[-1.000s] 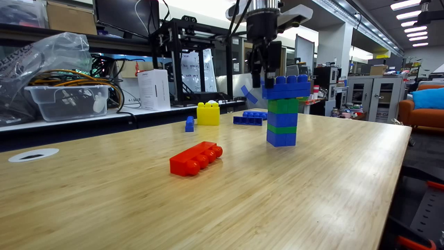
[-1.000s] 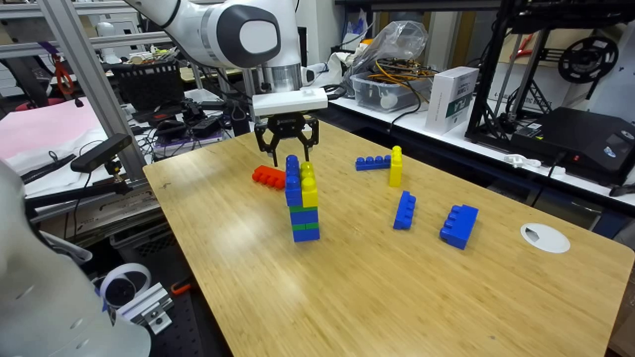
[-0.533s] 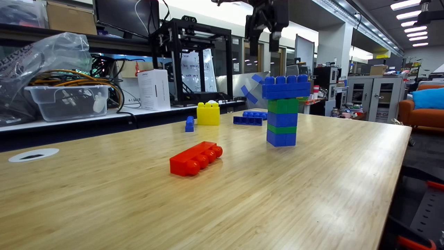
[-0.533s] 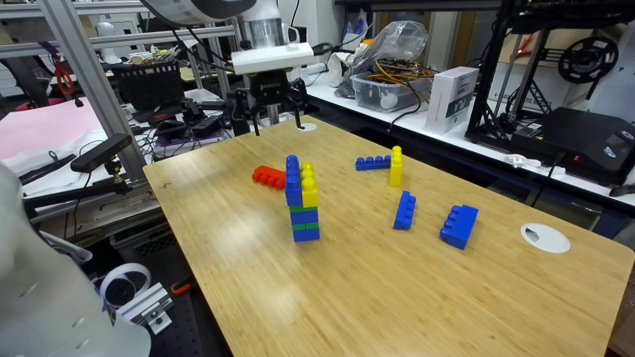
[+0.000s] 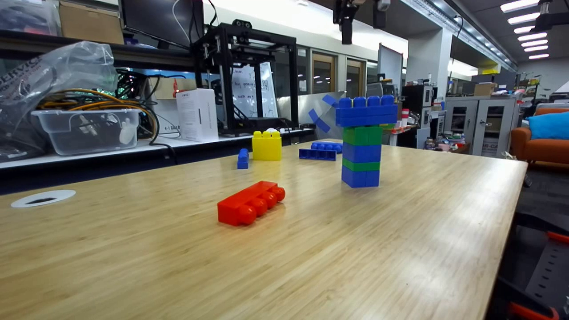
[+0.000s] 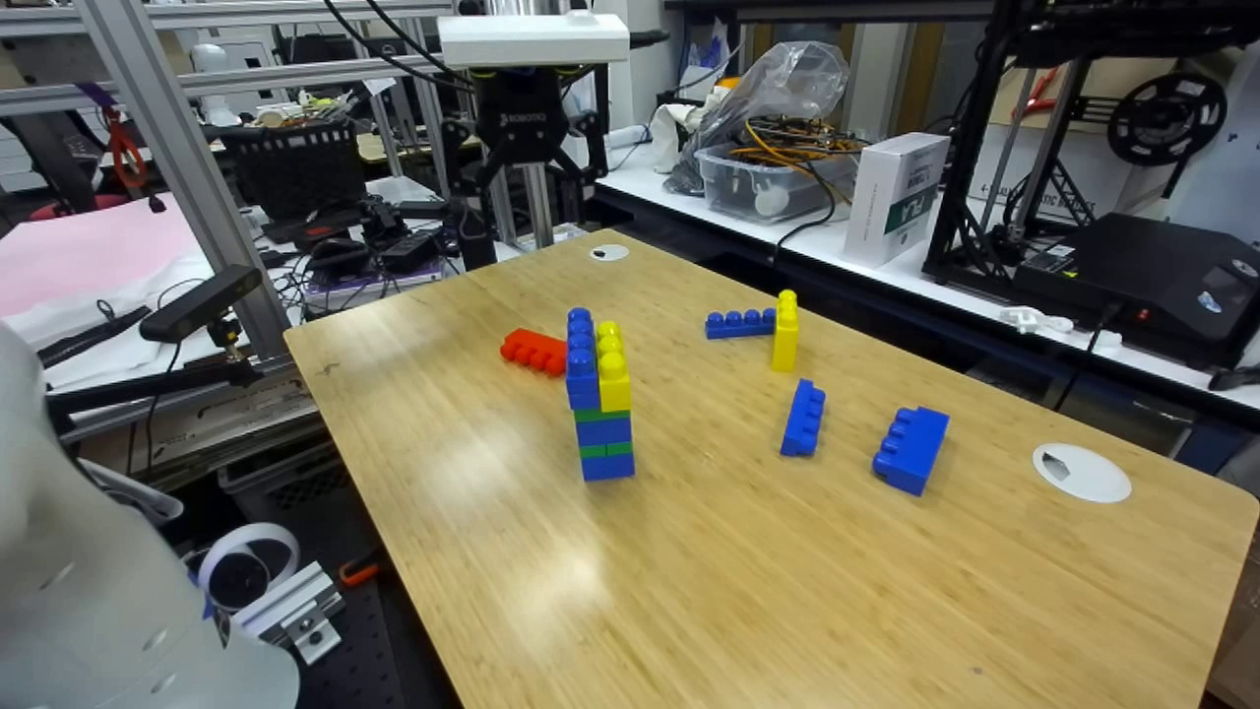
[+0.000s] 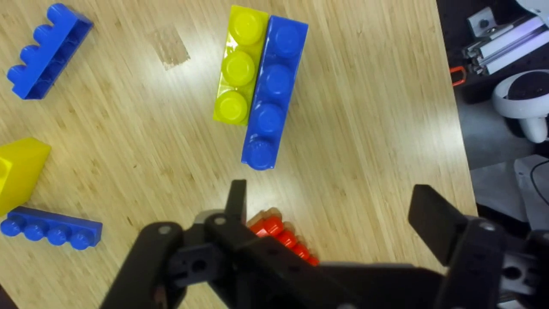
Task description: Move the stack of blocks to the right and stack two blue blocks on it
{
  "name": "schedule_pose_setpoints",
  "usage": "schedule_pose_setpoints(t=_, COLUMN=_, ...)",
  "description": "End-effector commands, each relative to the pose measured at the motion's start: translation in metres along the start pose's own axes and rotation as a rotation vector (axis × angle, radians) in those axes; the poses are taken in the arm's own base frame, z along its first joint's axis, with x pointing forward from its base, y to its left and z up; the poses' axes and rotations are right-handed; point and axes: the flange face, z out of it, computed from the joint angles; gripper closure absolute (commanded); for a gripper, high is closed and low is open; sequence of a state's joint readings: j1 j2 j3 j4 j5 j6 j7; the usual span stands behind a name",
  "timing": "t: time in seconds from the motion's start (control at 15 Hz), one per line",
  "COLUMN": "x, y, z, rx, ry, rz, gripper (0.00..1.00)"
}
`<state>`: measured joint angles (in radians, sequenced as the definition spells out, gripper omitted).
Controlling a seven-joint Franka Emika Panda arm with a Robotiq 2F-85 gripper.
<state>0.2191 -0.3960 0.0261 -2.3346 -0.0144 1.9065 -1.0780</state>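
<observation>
Wrist view: the Robotiq gripper [image 7: 332,204] was seen spread wide, nothing held; in both exterior views the brick tower [image 6: 598,399] was seen upright on the table [image 6: 689,581], near the long red brick [image 5: 249,202]; atop the tower, beside its yellow brick [image 7: 238,68], the two blue bricks [image 5: 366,115] were judged, by a faint seam, already seated; the shift rightward could not be confirmed; probably only withdrawal was left. Since a second earlier, the gripper had been raised from near the tower's top to well above it; the tower was unmoved.
</observation>
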Motion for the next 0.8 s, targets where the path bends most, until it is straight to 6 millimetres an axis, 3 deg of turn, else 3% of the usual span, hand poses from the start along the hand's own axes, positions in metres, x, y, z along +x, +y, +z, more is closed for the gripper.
schedule_pose_setpoints(t=0.0, x=-0.015, y=0.023, z=0.013, rx=0.045, ry=-0.005, rz=-0.021, gripper=0.33)
schedule_pose_setpoints(t=0.27, x=-0.024, y=0.044, z=0.041, rx=0.066, ry=-0.012, rz=-0.04, gripper=0.62)
schedule_pose_setpoints(t=0.6, x=-0.019, y=0.052, z=0.063, rx=0.083, ry=-0.025, rz=-0.052, gripper=0.98)
schedule_pose_setpoints(t=0.73, x=-0.019, y=0.052, z=0.066, rx=0.088, ry=-0.028, rz=-0.053, gripper=1.0)
